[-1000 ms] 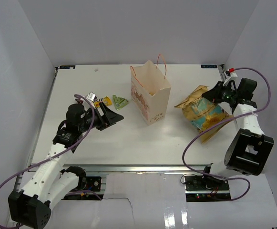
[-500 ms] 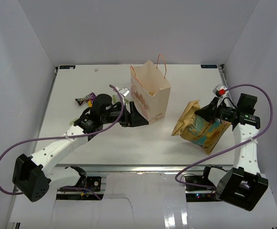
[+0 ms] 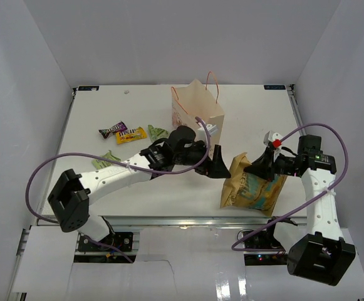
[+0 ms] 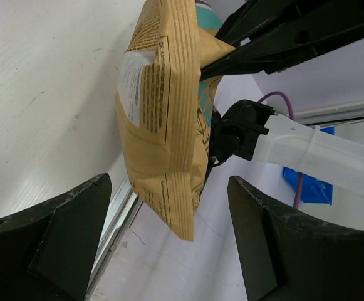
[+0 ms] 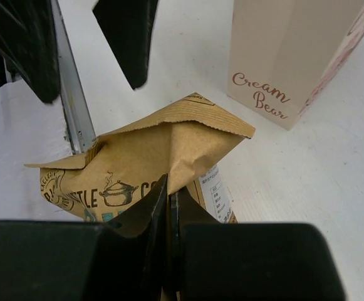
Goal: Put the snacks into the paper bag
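The crisp packet (image 3: 250, 185) looks like tan kraft paper, matt and heavily creased, with a printed teal panel. The paper bag (image 3: 197, 119) is cream paper, matt, with smooth flat sides and thin string handles. The counter (image 3: 106, 106) is white, smooth and dull, with faint grain up close. The left hand (image 3: 218, 164) and right hand (image 3: 258, 168) have matt black plastic fingers. The arm links (image 3: 322, 207) are white plastic with a slight sheen, and the purple cable (image 3: 44, 175) has a smooth sheath.

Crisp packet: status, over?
Right pincer shut on crisp packet, top edge; packet hanging. Left pincer open, empty, facing packet. Paper bag upright, mouth open; left arm stretched across its near side. Candy wrappers on table, left of bag.
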